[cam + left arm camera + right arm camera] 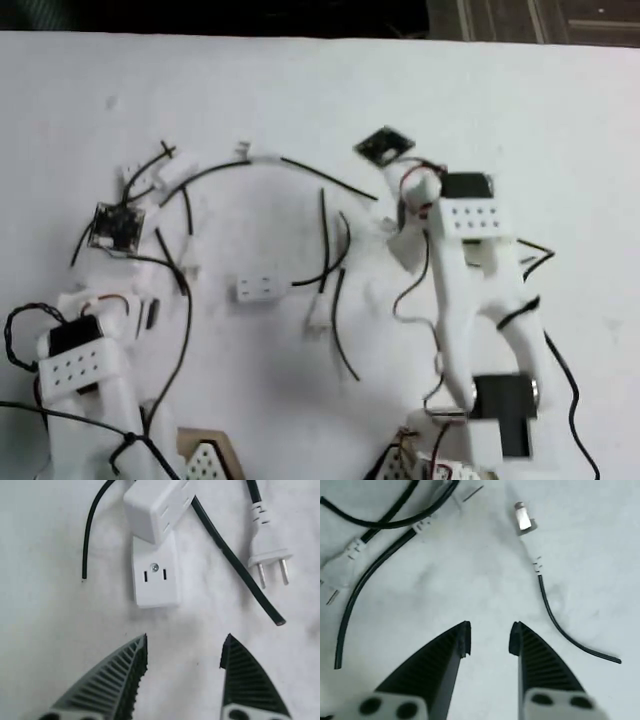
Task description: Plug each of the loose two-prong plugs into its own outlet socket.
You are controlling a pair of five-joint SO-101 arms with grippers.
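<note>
Left gripper (pixel 185 647) spread wide, holding nothing | outlet socket (pixel 155 577) just ahead of it on the table (pixel 45 630), two-prong plug (pixel 270 555) loose beside it | from above, white outlet block (pixel 262 288) at 2 o'clock of my left arm (pixel 85 365), 9 o'clock of my right arm (pixel 470 280) | right gripper (pixel 490 632) parted narrowly, empty, small plug (pixel 522 520) lying ahead.

High above table (pixel 560 120); wrists close, downward.

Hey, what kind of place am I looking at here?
Probably a robotics lab bench or hobby workspace: two small robot arms sit on a white table strewn with loose two-prong plugs and outlet blocks.
</note>
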